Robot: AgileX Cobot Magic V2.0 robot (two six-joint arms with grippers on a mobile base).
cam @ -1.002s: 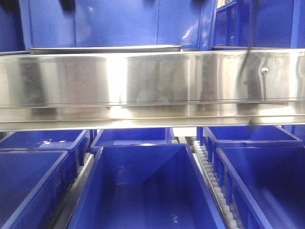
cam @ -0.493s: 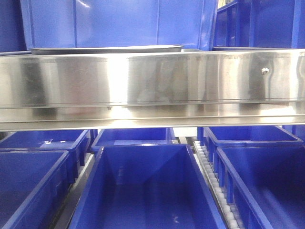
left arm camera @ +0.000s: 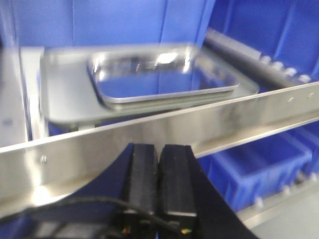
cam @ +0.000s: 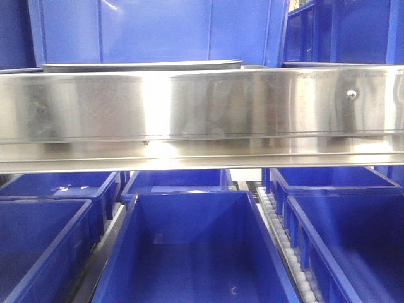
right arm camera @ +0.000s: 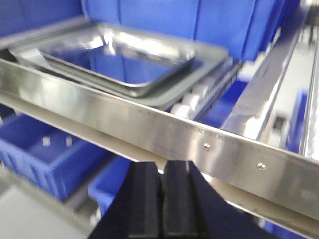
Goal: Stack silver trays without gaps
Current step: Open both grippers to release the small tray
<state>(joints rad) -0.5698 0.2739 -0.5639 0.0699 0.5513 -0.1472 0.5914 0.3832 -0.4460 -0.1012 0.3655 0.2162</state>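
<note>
Two silver trays lie one in the other on the upper shelf, behind the steel shelf rail (cam: 202, 113). In the left wrist view the upper tray (left arm camera: 159, 74) sits toward the right of the wider lower tray (left arm camera: 62, 94). The right wrist view shows the upper tray (right arm camera: 119, 59) with the lower tray's rim (right arm camera: 167, 97) below it. From the front only a tray rim (cam: 142, 65) shows. My left gripper (left arm camera: 159, 147) is shut and empty, in front of the rail. My right gripper (right arm camera: 162, 165) is shut and empty, below and in front of the rail.
Tall blue bins (cam: 158, 28) stand behind the trays. Open deep blue bins (cam: 196, 252) fill the lower shelf, with white roller tracks (cam: 284, 246) between them. Rollers (right arm camera: 187, 107) also show beside the trays.
A dark blurred arm at the right of the front view two seconds ago has gone out of that view. The tray rim has barely shifted.
</note>
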